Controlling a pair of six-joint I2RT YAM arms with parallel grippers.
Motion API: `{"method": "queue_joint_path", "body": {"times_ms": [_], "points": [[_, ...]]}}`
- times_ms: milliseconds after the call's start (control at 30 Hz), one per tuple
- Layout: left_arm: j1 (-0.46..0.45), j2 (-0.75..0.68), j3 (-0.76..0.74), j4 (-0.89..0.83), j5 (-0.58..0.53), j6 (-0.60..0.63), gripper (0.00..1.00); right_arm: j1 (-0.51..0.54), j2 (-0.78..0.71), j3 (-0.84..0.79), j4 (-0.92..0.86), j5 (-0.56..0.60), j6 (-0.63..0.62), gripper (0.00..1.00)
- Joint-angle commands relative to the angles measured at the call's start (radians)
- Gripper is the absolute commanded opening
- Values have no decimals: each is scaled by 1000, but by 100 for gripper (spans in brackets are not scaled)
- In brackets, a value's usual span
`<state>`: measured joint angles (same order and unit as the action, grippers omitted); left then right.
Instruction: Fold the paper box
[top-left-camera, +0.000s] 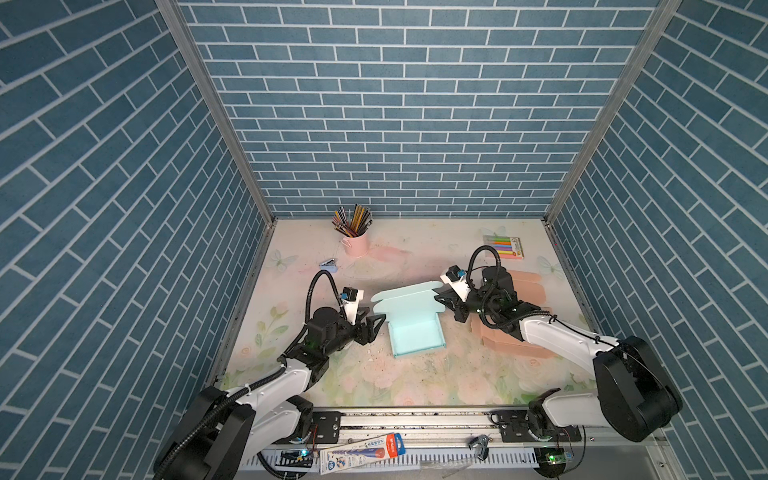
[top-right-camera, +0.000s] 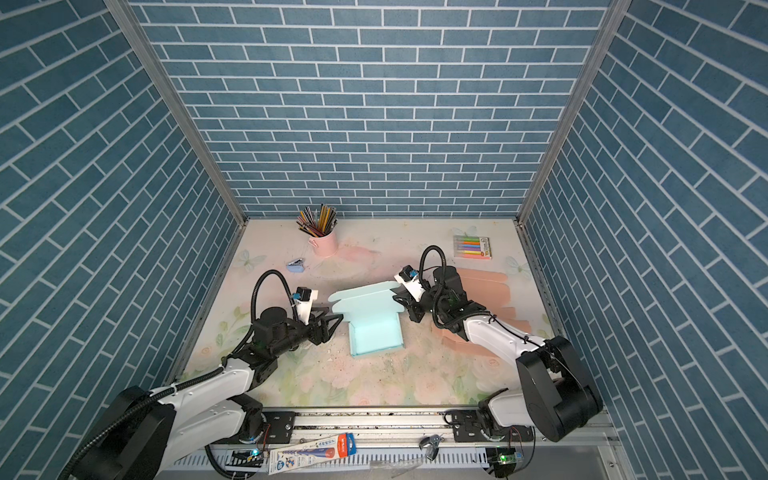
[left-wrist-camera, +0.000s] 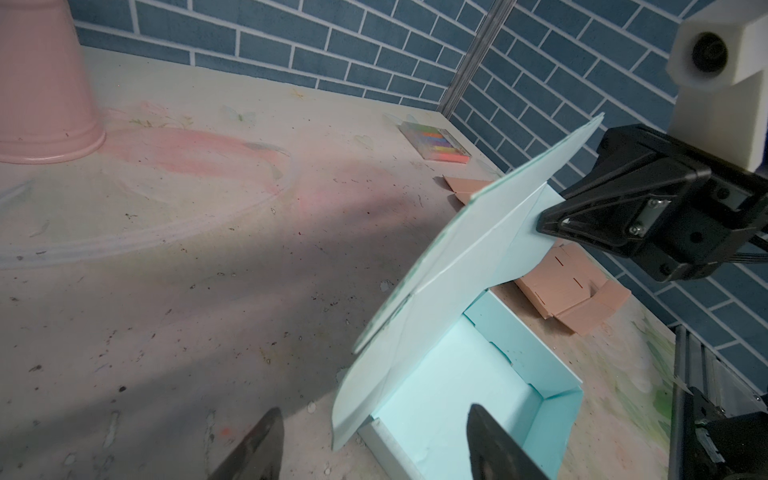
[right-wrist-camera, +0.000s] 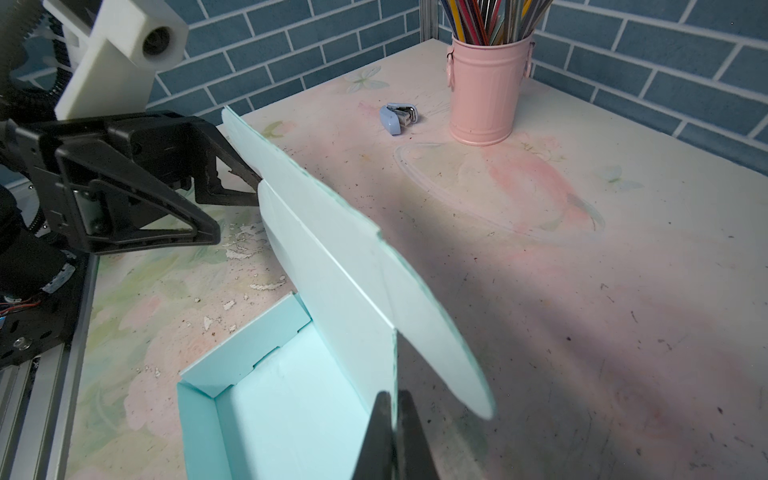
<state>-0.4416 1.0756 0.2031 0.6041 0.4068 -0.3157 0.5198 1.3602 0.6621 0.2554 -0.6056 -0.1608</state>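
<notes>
The light blue paper box (top-left-camera: 417, 338) (top-right-camera: 376, 337) lies mid-table with its tray walls standing and its lid (top-left-camera: 405, 299) (left-wrist-camera: 478, 253) (right-wrist-camera: 332, 249) raised at a slant. My right gripper (right-wrist-camera: 394, 399) (top-left-camera: 441, 300) (top-right-camera: 398, 297) is shut on the lid's right edge, holding it up. My left gripper (left-wrist-camera: 374, 411) (top-left-camera: 380, 322) (top-right-camera: 337, 322) is open at the box's left side. Its fingers (right-wrist-camera: 208, 232) straddle the lid's left edge near the tray's corner without pinching it.
A pink bucket of pencils (top-left-camera: 355, 243) and a small blue stapler (top-left-camera: 328, 264) stand at the back left. A marker pack (top-left-camera: 503, 247) lies at the back right. Flat pink cardboard blanks (top-left-camera: 528, 286) lie under my right arm. A metal rail (top-left-camera: 415, 419) runs along the front.
</notes>
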Motion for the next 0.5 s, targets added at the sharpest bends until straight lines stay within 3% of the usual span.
{"method": "queue_joint_path", "body": {"times_ms": [0,467], "points": [[7,5,15,22,11,20,68,2,-11,-11,10,-9,9,0],[7,65,37,58,10,37,61,6,7,-5,4,-6,7,0]]}}
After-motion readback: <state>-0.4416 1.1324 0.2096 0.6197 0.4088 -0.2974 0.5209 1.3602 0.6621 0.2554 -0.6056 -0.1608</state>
